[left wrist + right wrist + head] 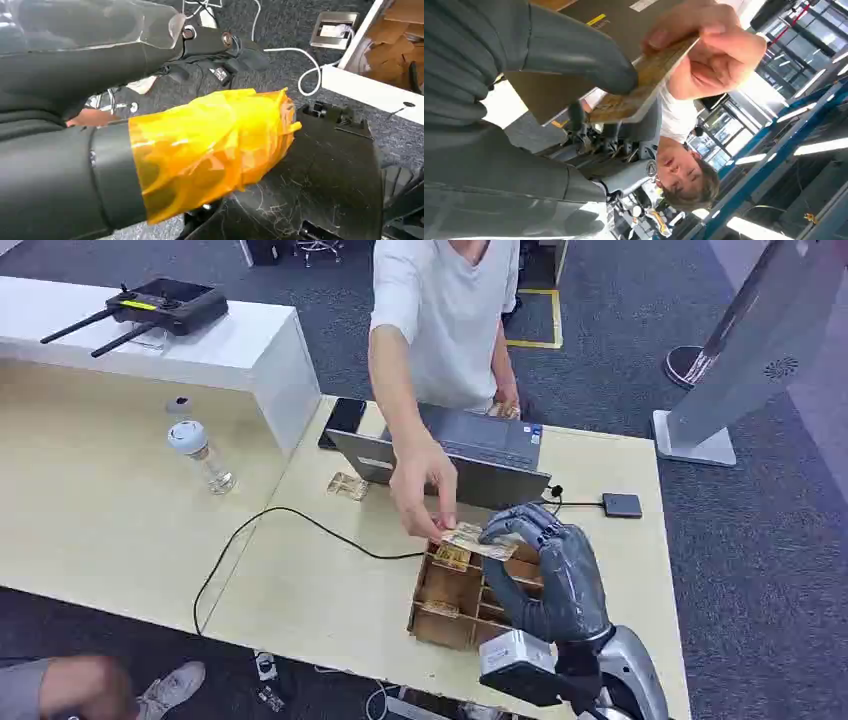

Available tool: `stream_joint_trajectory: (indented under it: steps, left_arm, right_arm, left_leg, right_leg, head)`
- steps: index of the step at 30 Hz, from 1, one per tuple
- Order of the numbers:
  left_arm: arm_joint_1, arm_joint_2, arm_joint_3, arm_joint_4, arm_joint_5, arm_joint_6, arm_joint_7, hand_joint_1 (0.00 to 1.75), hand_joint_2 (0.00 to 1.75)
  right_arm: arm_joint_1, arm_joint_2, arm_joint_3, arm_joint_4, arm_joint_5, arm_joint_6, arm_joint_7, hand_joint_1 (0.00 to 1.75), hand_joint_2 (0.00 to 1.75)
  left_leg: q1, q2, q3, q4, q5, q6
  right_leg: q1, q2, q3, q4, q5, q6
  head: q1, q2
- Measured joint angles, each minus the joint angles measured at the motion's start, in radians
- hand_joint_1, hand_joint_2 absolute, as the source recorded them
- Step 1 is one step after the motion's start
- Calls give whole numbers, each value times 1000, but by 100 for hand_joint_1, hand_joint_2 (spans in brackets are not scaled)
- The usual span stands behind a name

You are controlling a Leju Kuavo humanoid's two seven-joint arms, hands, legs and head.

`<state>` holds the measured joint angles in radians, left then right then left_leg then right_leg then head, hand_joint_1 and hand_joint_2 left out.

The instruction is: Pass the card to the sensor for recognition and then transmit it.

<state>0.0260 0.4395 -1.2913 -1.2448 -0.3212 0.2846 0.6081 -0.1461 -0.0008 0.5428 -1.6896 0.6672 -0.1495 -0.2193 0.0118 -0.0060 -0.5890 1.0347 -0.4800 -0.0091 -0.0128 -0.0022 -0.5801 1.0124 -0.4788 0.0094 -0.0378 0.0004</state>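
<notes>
Above the wooden tray (440,625), right hand (555,575) pinching card (478,542), lying flat, long axis toward person's hand (422,490) gripping far end

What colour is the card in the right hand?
Yellowish tan card, clearest in the right wrist view.

We take the open laptop (470,455) on the counter (300,580) as our landmark. A black phone (344,421) lies just left of it, a capped clear bottle (203,456) farther left. A black router (165,306) with antennas sits on the white ledge (230,350) far left and behind. A black cable (280,520) runs along the counter before it.
</notes>
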Motion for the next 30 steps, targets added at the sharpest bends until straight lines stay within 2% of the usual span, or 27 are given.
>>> stream_joint_trajectory:
  steps: [24, 30]
  left_arm:
    - [28, -9, 55, 0, -32, -26, 0, 0, 0]
    - [34, -10, 65, 0, -40, -34, -4, 0, 0]
  right_arm:
    - [0, 0, 3, 0, -62, 55, -4, 175, 175]
    - [0, 0, 3, 0, -167, 131, -11, 175, 175]
  left_leg:
    - [0, 0, 0, 0, 0, 0]
    - [0, 0, 0, 0, 0, 0]
  right_leg:
    - [0, 0, 0, 0, 0, 0]
    - [0, 0, 0, 0, 0, 0]
  head:
    - [0, 0]
    - [0, 0]
